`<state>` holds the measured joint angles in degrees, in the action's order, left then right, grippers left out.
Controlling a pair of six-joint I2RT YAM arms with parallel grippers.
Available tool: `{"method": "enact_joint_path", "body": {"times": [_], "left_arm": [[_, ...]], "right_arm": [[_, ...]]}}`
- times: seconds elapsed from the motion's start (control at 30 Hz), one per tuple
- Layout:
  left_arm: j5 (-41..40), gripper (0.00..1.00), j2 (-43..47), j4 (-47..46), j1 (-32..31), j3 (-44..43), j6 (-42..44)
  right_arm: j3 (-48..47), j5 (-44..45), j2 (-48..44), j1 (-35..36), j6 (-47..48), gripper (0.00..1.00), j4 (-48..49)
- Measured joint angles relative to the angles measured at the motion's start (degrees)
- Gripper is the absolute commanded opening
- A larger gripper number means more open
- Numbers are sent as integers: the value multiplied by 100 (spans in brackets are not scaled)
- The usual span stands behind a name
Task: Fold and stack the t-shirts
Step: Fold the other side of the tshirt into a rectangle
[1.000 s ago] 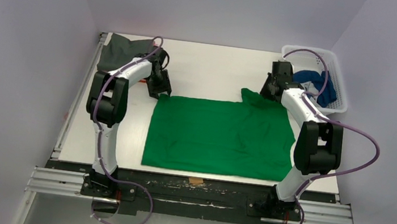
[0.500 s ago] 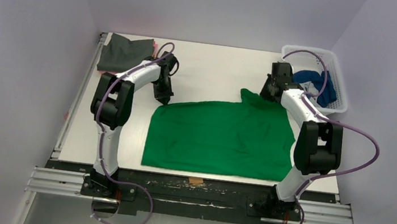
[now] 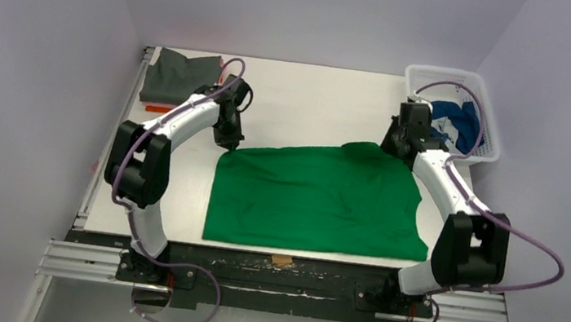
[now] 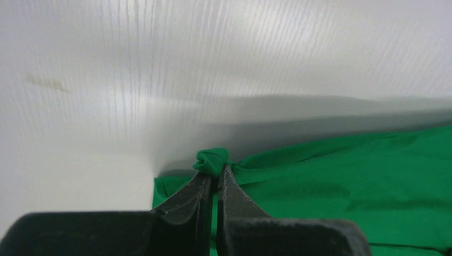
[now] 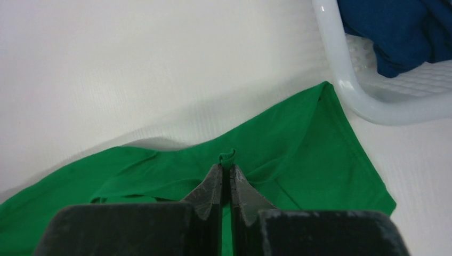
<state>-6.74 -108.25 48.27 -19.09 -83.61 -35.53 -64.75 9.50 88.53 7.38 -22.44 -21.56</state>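
Green t-shirt [image 3: 318,202] spread on worktop [image 3: 305,106]; far-left corner pinched by left hand [image 4: 215,172], far-right edge (near basket [image 5: 337,64]) clamped by right hand [image 5: 225,170].

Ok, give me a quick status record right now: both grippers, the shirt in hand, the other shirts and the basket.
left gripper: shut on the far left corner of the green shirt
right gripper: shut on the green shirt's far edge, towards its right sleeve
green shirt: spread on the table, pinched at two points along its far edge
grey shirt: folded, far left corner of the table
blue shirt: bunched inside the basket
basket: far right corner of the table
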Motion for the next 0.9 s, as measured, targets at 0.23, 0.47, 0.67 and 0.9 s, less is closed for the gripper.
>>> {"method": "enact_joint_path", "body": {"times": [0.23, 0.47, 0.67, 0.9], "left_arm": [[-107, 0, 1167, -378, -310, 1161, -136], [-153, 0, 1781, -802, -533, 2055, -291], [-164, 0, 2151, -1021, -693, 2527, -415], [-297, 11, 2533, -1134, -1040, 2920, -564]], "right_arm": [[979, 31, -1659, 0, 57, 0, -227], [1631, 273, -3088, 0, -94, 0, -1045], [1853, 391, -3928, 0, -286, 0, -1709], [2092, 675, -4175, 0, -520, 0, -2378]]}}
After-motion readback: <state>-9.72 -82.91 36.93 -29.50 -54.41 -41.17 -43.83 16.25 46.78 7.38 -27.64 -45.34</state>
